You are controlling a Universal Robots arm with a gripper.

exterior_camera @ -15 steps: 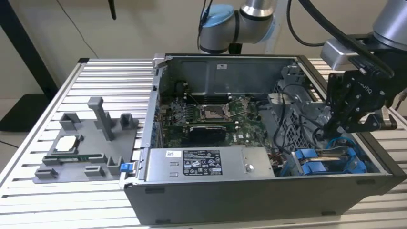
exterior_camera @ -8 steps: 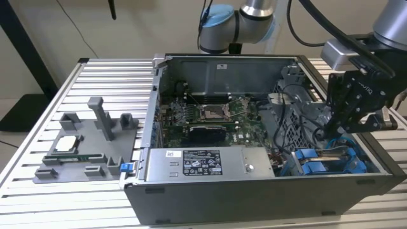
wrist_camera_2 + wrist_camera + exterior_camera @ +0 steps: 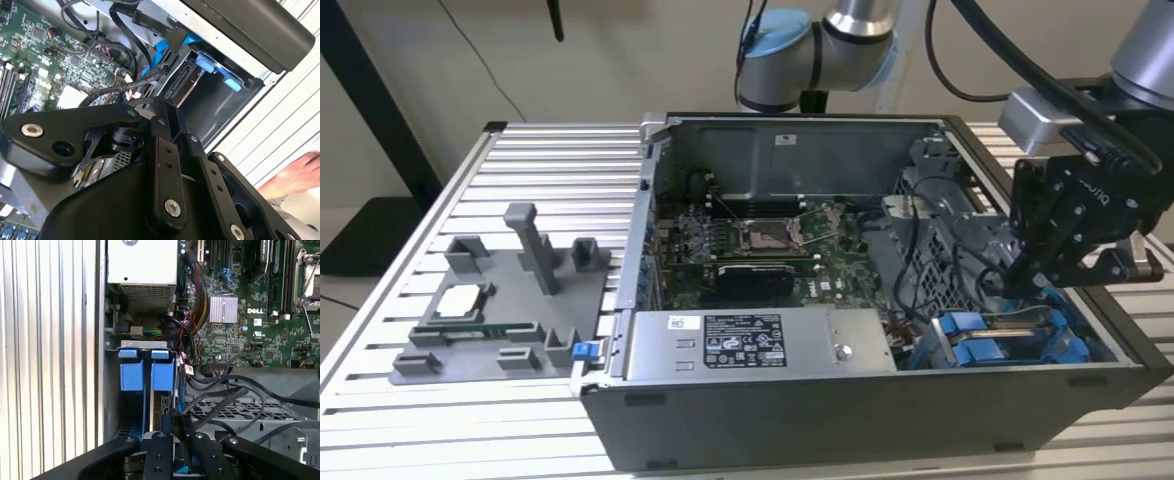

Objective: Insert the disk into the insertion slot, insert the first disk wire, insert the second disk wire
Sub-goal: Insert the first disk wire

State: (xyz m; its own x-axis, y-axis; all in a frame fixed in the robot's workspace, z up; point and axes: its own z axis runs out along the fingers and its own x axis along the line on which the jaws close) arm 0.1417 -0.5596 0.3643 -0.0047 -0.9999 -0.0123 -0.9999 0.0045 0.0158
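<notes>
Reaching into the grey metal case (image 3: 854,400), black angular gripper (image 3: 997,285) hovering at four o'clock from the green motherboard (image 3: 720,250), grip state impossible to tell, flat blue-framed silver disk (image 3: 184,84) sitting slotted in its bay just beside it

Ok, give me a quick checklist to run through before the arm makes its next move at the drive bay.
1. Case open for access: ok, the computer case has its side off.
2. Arm in place: ok, the gripper is down at the drive bay.
3. The disk seated: cannot tell. Two blue carriers stand side by side in the bay, and which one bears the labelled drive is hidden.
4. Cables out of the way: not ok, black cables run close by the gripper in the first wrist view.
5. People clear: not ok, what looks like a hand is beside the case in the second wrist view.
</notes>
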